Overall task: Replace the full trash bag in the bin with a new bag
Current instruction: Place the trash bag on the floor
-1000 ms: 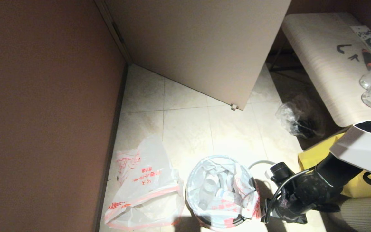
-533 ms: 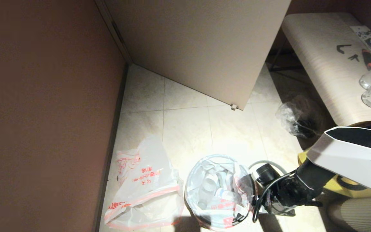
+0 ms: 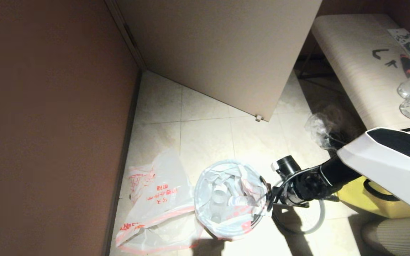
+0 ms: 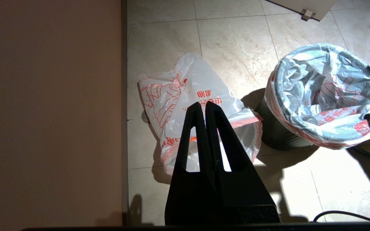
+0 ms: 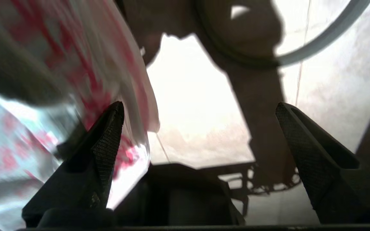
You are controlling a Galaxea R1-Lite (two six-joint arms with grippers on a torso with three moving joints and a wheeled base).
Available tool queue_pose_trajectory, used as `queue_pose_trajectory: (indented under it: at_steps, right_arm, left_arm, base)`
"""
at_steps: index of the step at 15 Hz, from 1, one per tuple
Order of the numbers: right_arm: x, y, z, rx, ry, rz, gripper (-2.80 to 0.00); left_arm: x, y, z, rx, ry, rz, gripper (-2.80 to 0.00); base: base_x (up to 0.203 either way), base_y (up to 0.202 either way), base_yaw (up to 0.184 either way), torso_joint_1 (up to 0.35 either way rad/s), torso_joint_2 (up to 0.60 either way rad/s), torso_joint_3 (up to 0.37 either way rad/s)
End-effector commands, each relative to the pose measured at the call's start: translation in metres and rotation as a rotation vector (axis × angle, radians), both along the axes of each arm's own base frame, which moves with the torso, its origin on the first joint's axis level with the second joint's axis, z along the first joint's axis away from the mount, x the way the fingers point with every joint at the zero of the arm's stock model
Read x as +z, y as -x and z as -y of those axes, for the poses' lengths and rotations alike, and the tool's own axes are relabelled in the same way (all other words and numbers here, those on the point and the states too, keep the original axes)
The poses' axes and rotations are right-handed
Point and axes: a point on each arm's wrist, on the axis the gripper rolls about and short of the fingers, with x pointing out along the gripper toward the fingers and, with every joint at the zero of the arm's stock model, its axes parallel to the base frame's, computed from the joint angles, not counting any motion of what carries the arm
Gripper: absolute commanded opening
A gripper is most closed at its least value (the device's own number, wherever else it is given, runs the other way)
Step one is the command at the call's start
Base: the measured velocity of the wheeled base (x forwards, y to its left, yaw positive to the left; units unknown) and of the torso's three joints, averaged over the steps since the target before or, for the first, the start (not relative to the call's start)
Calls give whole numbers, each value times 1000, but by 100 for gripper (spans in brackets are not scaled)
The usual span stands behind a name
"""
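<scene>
Right claw [image 5: 199,110] spread wide, pointing straight down at the full trash bag [image 3: 228,199].

I find red printed characters on the new bag [image 4: 191,106] and on the full trash bag [image 4: 336,118], but I cannot make out any of them. Black marks on the counter [image 3: 365,71] are likewise illegible. I read no brand or number anywhere.

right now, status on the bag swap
Right tool open beside full trash bag, nothing held. Left tool shut, parked. Bag in bin; hoop on floor.
</scene>
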Motion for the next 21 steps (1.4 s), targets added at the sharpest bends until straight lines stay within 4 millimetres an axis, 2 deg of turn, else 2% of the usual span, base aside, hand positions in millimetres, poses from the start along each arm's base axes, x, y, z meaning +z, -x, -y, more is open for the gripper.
queue_pose_trajectory:
  at_steps: [1,4,7,11,14,21]
  right_arm:
    - [8,-6,6,-22,-2,0,0]
    - [-13,1,14,-45,21,-88,0]
    - [-23,2,12,-37,20,-121,0]
    - [-20,3,10,-67,-34,-118,0]
    - [-5,14,11,-49,-134,-143,0]
    - [-16,20,7,-35,-118,-183,0]
  left_arm:
    - [0,0,0,0,0,-2,-280]
    - [0,0,0,0,0,-2,-280]
    - [0,0,0,0,0,-2,-280]
    - [0,0,0,0,0,-2,-280]
    - [0,0,0,0,0,-2,-280]
    - [0,0,0,0,0,-2,-280]
  base:
    - [0,0,0,0,0,0]
    - [0,0,0,0,0,0]
    - [0,0,0,0,0,0]
    - [0,0,0,0,0,0]
    - [0,0,0,0,0,0]
    - [0,0,0,0,0,0]
